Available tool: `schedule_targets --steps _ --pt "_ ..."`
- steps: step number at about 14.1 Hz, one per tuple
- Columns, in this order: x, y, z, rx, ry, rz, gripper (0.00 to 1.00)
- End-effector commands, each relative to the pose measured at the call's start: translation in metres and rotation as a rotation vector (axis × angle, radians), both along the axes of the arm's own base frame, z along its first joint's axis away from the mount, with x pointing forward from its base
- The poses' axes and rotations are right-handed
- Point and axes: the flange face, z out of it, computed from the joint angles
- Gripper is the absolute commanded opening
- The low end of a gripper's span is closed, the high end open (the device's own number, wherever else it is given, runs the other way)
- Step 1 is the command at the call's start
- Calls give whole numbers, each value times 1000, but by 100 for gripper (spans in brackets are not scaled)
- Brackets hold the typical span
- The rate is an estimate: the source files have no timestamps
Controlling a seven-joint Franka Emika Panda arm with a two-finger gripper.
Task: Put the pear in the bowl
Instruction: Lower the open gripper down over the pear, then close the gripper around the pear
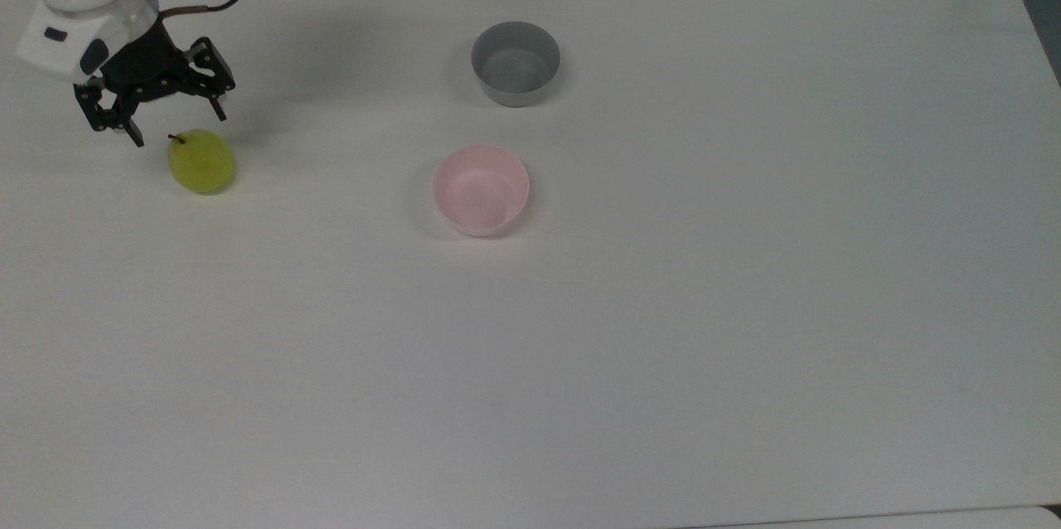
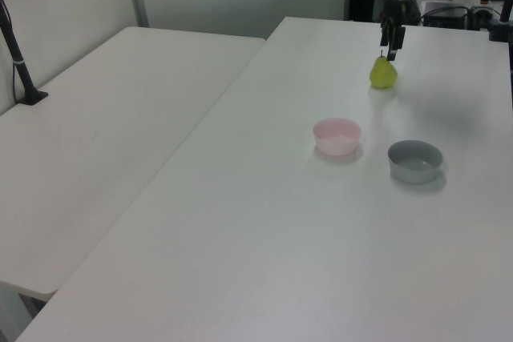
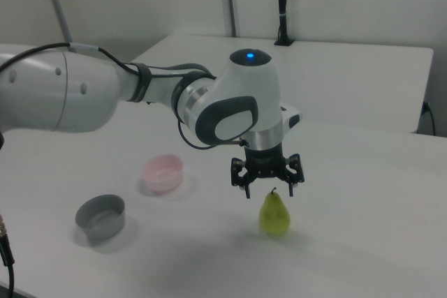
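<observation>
The table (image 1: 663, 347) is carrying everything. The end effector (image 3: 268, 189) is hanging released just above the pear (image 3: 274, 214), which is standing upright, well apart from the bowl (image 1: 481, 189) and grey bowl (image 1: 515, 63).

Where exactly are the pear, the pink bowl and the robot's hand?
pear (image 1: 201, 162): top view, middle of its yellow-green body.
pink bowl (image 1: 482, 189): top view, its inside floor.
hand (image 3: 268, 191): right view, midway between its open fingertips, above the pear.
</observation>
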Motion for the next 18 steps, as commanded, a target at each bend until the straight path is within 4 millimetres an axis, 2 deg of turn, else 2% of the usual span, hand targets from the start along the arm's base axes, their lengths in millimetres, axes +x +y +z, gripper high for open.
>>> schedule_targets --steps 1,5,6,8,10,11,14,16,18 --pt "6 2 -17 0 -18 -21 100" --pt "10 1 -35 -16 -14 -13 100" --pt "9 2 -44 -20 -12 -11 97" --pt "8 3 -49 -17 -3 -11 69" --pt "6 3 -51 -15 1 -10 11" --pt "6 4 -50 -11 6 -11 0" --pt "1 6 -35 7 24 -9 0" --pt "-3 10 -7 17 19 -6 0" --pt "-1 26 8 20 27 -8 0"
